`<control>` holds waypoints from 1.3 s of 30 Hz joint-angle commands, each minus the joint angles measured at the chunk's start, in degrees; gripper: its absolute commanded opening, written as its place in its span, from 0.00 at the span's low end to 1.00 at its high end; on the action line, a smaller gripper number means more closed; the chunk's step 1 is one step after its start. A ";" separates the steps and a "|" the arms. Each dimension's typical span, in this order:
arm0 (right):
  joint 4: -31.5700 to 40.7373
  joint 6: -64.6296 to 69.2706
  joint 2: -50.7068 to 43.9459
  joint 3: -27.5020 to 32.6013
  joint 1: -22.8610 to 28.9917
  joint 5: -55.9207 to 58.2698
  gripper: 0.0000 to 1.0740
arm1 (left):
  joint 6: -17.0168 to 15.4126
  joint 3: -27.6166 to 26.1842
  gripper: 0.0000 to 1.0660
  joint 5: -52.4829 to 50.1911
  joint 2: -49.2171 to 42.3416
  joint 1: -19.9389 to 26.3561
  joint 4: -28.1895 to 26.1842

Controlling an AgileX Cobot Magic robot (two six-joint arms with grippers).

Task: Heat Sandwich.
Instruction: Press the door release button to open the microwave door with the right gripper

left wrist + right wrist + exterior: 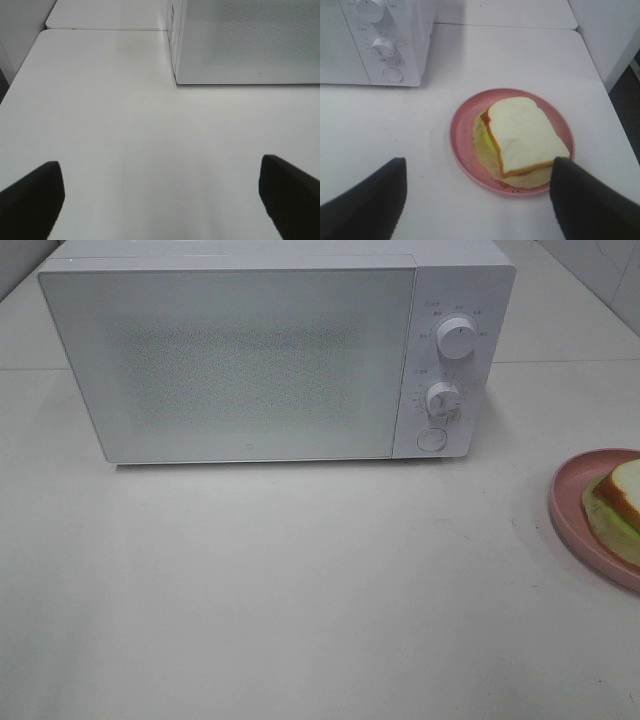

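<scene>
Table (pixel 300 620) is big and white. White microwave (pixel 250 350) sits near its back edge, door shut. Pink plate (pixel 462 135) by the right edge holds the sandwich (pixel 525 132). Left hand (pixel 160 167) and right hand (pixel 480 165) are spread wide, holding nothing.

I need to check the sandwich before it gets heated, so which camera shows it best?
The right wrist view. It shows nearly the whole sandwich on the pink plate, top slice and green layer clear. The exterior high view catches only part of it, cut off at the right edge. The left wrist view shows none of it.
</scene>
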 commanded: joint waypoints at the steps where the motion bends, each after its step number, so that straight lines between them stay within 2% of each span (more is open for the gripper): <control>1: -0.06 0.23 3.72 0.06 -0.29 -4.18 0.71 | 0.23 0.11 0.94 -0.23 -1.55 0.00 -0.34; 23: 0.74 0.23 22.92 0.11 -0.29 -25.21 0.71 | 0.23 0.11 0.94 -0.23 -1.55 0.00 -0.34; 36: 0.86 0.23 33.69 0.86 -0.29 -42.40 0.71 | 0.23 0.11 0.94 -0.23 -1.55 0.00 -0.34; 39: 0.92 0.23 37.30 4.18 -0.17 -53.00 0.71 | 0.23 0.11 0.94 -0.23 -1.55 0.00 -0.34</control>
